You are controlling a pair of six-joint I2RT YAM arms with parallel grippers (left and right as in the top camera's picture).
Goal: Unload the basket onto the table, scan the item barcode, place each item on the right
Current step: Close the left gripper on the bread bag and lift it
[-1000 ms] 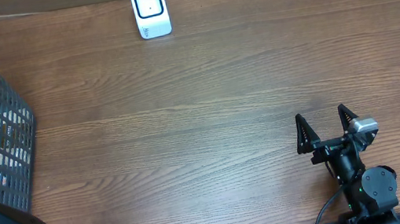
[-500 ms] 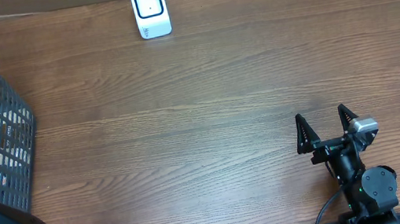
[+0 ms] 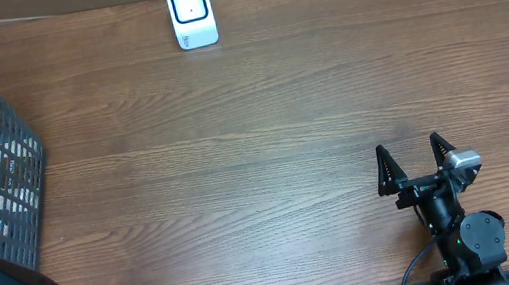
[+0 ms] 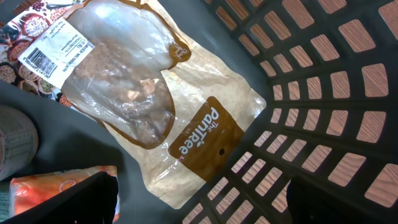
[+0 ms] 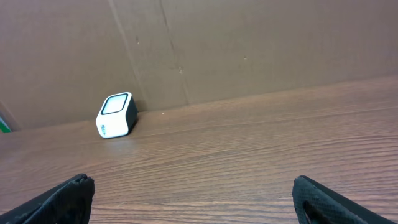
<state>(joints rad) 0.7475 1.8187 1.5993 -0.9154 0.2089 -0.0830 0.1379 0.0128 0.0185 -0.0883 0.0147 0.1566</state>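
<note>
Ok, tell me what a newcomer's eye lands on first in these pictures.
Most striking is the brown-and-clear Pantree bag lying in the grey basket at the left edge of the table, with a barcode label showing near one end. Next, the white scanner stands alone at the far edge. The right gripper sits open near the front right.

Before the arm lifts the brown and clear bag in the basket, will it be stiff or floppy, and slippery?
The bag is probably floppy: its clear film is wrinkled over lumpy contents, so it may sag when lifted. The glossy film likely slips somewhat. Its white barcode label may bend with it.
</note>
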